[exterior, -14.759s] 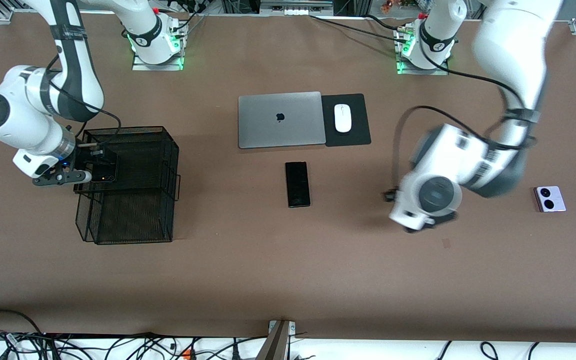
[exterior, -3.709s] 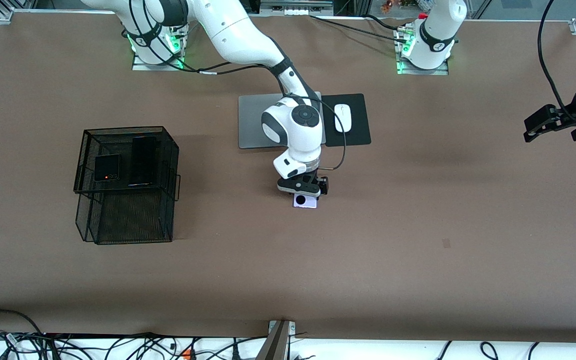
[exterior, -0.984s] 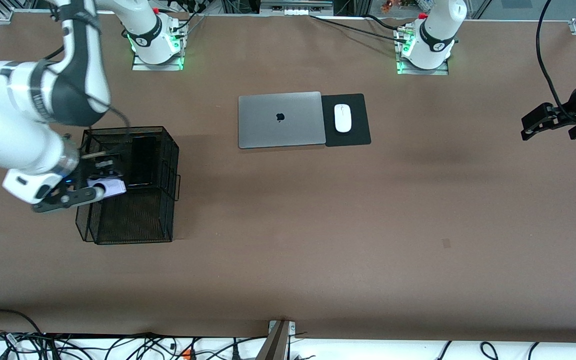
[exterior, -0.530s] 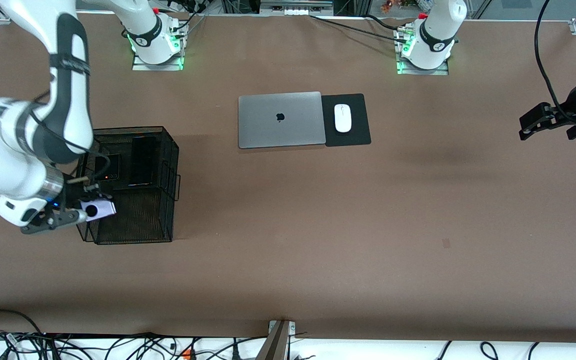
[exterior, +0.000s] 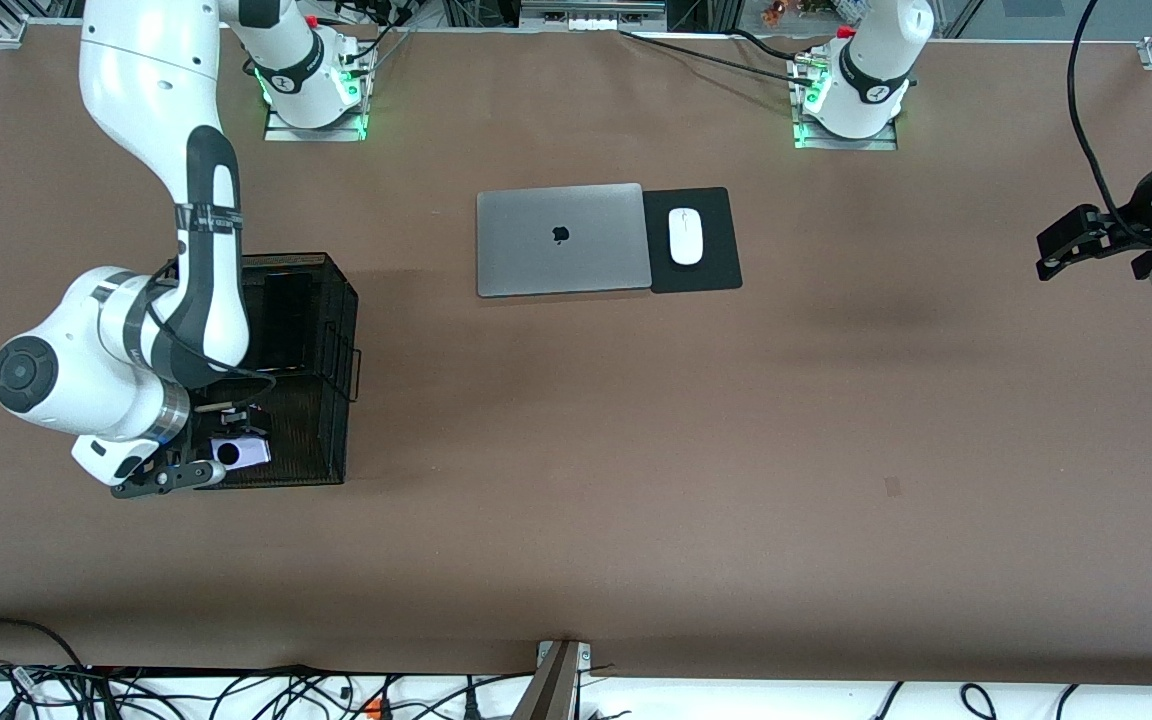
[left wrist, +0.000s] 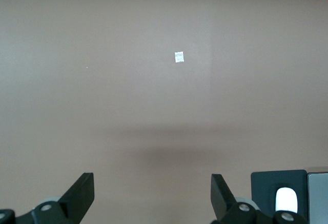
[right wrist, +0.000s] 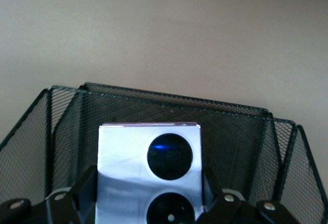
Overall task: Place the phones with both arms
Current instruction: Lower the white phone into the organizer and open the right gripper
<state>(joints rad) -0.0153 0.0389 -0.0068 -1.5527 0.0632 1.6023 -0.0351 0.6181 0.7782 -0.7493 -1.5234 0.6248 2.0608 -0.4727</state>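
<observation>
Black wire mesh forms the two-tier basket [exterior: 336, 330] at the right arm's end of the bench [exterior: 576, 520], and the right gripper [exterior: 226, 455] hangs over its lower tier, the part nearer the front camera, clamped on the lilac-white phone [exterior: 239, 452]. The step in hand looks like the placing of this last phone. The next move probably calls for lowering it inside the mesh walls, letting go, then lifting straight up so the fingers do not catch the wire. In the right wrist view the phone [right wrist: 148, 167] is squarish and glossy, pale lilac-white, with two black circles on its face, held flat between the fingers. On the upper tier the long slim black phone [exterior: 288, 320] shows; the small flip phone is hidden by the arm. The left gripper [exterior: 1064, 243] waits, spread open and holding nothing, over the bench's edge at the left arm's end.
</observation>
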